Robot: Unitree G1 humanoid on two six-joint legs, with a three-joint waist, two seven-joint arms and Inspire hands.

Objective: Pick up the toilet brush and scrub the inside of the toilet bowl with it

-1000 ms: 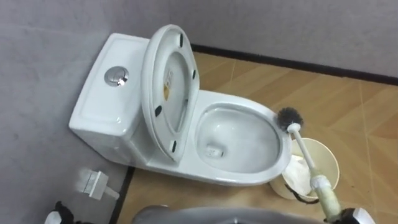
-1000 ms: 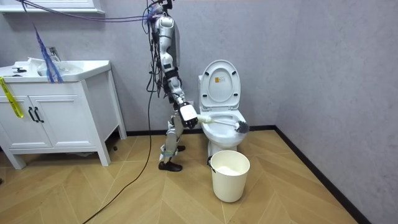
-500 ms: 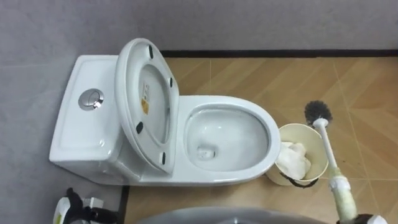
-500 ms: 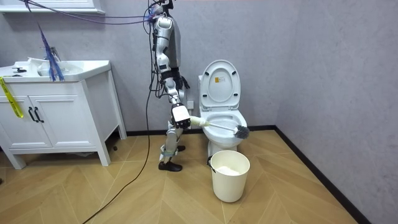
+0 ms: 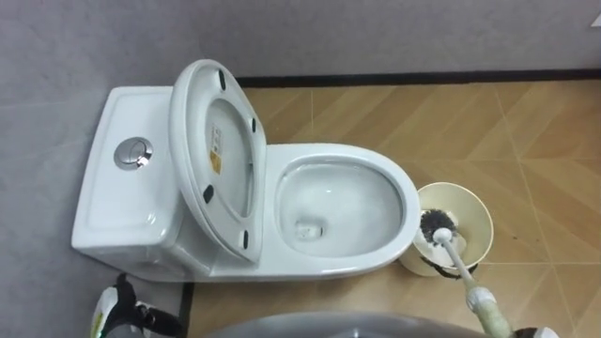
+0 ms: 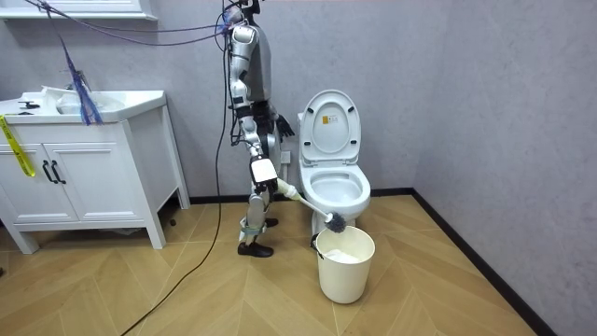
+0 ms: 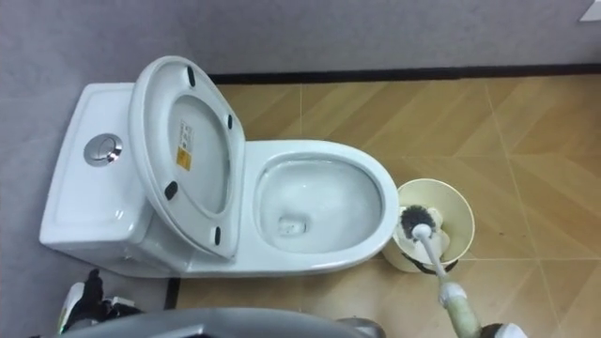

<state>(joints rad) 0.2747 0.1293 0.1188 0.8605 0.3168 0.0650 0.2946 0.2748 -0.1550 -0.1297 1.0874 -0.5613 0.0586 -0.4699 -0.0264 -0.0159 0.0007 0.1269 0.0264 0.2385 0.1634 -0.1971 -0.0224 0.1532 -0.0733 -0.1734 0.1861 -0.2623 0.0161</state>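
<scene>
The robot stands at the side of the toilet [image 5: 376,265], on the room view's left of it, near the wall, with a white vanity cabinet [image 6: 93,177] well apart behind it. Its right hand [image 6: 264,172] hangs low beside the bowl, fingers wrapped round the handle end of the toilet brush [image 5: 454,258]. The brush slants down and away from the hand. Its dark bristle head [image 5: 438,225] sits over the opening of the pale bin [image 5: 484,221], which stands on the wooden floor just beside the front of the bowl. The toilet's seat and lid [image 5: 221,150] are raised against the cistern, whose flush button [image 5: 133,152] sits on top. The left hand [image 5: 115,310] shows low beside the cistern, and I cannot tell how its fingers are set.
</scene>
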